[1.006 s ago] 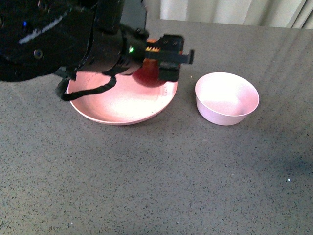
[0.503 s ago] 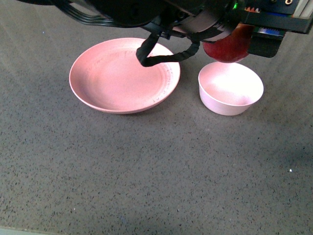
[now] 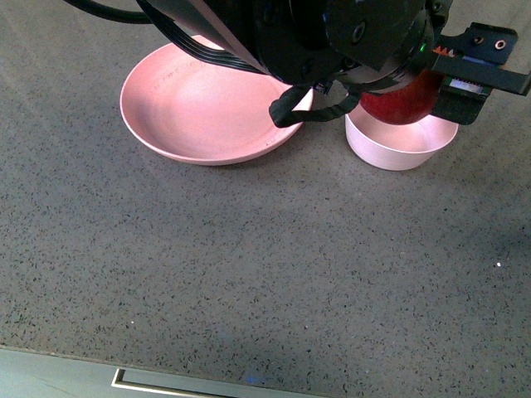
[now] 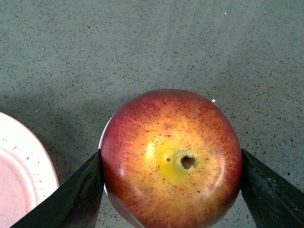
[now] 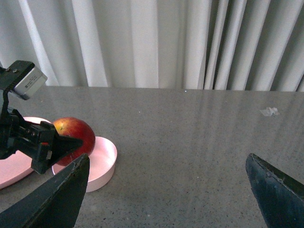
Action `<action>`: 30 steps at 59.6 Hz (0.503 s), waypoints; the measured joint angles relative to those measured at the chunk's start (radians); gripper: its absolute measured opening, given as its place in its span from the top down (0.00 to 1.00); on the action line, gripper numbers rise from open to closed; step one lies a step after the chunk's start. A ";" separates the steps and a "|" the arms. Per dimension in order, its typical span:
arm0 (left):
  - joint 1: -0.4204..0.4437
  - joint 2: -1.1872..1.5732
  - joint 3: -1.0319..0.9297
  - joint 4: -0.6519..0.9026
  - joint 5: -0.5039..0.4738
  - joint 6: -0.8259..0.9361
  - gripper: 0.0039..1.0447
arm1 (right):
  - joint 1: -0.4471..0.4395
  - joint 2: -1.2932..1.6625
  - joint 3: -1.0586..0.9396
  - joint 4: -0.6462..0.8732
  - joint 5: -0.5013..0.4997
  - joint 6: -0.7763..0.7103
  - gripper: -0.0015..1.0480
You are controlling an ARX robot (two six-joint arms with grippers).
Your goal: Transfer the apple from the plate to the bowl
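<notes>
"Red apple point(image 4: 171, 159), stem dimple up, was pinched on both flanks by the left gripper point(image 4: 172, 187) and hung right over the bowl point(image 3: 390, 153). What worried you?"

"Its centring. In the right wrist view it hung toward the bowl's plate-side rim, not over the middle. Let go there, I judged, it could have struck the rim, tipped the bowl or rolled out onto the table point(image 3: 249, 274). Glossy round skin between two narrow fingers point(image 4: 78, 192) could also have slipped early."

"Was it touching the bowl?"

"I could not tell. In the left wrist view the apple hid nearly all of the bowl under it, bar a pale sliver of rim."

"And the other arm?"

"The right gripper point(image 5: 166, 199) had its fingers spread wide on nothing, well apart from the bowl. I saw no collision risk there."

"Count it, nearest first."

"One table. One plate point(image 3: 191, 108), bare, just beside the bowl. One bowl, and one apple above it. Two grippers. Beyond the bowl, one small pale scrap point(image 5: 269, 111) lay on the table. One curtain point(image 5: 142, 42) hung at the back."
</notes>
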 joint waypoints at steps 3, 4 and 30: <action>0.000 0.004 0.002 -0.002 0.000 0.000 0.32 | 0.000 0.000 0.000 0.000 0.000 0.000 0.09; 0.000 0.006 0.002 -0.002 0.000 0.000 0.32 | 0.000 0.000 0.000 0.000 0.000 0.000 0.09; 0.000 0.027 0.006 -0.003 0.010 -0.014 0.29 | 0.000 0.000 0.000 0.000 0.000 0.000 0.09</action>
